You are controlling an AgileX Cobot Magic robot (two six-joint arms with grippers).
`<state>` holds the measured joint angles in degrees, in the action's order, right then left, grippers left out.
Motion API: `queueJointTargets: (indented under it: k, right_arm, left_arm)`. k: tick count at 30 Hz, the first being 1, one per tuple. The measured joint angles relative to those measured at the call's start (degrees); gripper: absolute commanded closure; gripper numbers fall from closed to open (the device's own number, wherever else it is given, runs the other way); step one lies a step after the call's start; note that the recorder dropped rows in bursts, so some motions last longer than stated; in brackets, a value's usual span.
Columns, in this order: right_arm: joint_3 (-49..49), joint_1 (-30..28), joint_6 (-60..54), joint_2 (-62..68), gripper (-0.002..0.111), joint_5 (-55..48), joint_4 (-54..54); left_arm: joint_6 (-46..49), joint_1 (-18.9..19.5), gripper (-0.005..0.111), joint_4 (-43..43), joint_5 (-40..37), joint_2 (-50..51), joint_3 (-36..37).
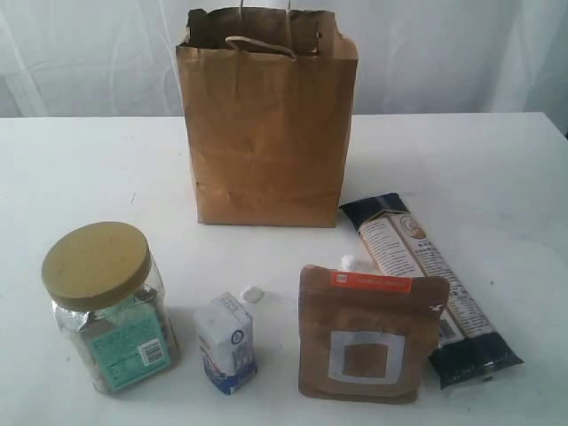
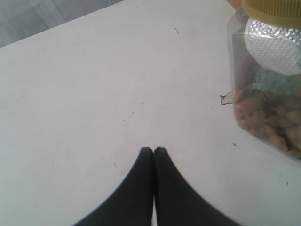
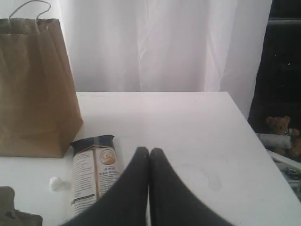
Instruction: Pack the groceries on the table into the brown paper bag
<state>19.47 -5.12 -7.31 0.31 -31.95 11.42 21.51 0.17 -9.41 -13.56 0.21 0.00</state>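
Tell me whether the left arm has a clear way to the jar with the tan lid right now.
Probably yes. The clear jar stands near the shut left claw, with only bare table between them; the claw must open first.

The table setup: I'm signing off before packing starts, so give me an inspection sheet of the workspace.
Surface: white table, a few small dark marks.
Job's things: brown paper bag upright and open at the back; clear jar, small carton, brown pouch and long packet in front of it, all outside the bag.
Clutter: small white lump near the carton; second lump by the pouch's top.
Grippers: left gripper and right gripper, jaws shut, empty.
Cables: nothing seen.
Surroundings: white curtain behind; teddy bear beyond the table's edge.
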Motion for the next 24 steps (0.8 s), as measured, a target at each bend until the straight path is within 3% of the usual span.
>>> queueJointTargets:
  k: [5, 12, 24]
  right_arm:
    - [-4.43, 0.0, 1.71, -0.05, 0.108, 5.56, -5.3]
    - [-18.15, 0.0, 6.58, -0.05, 0.108, 16.47, -6.63]
    - [-19.06, 0.0, 12.57, -0.05, 0.108, 12.48, -12.86]
  left_arm:
    - [0.0, 0.0, 0.107, 0.0, 0.0, 0.0, 0.0]
    - [0.0, 0.0, 0.107, 0.0, 0.0, 0.0, 0.0]
    - [0.0, 0.0, 0.107, 0.0, 0.0, 0.0, 0.0]
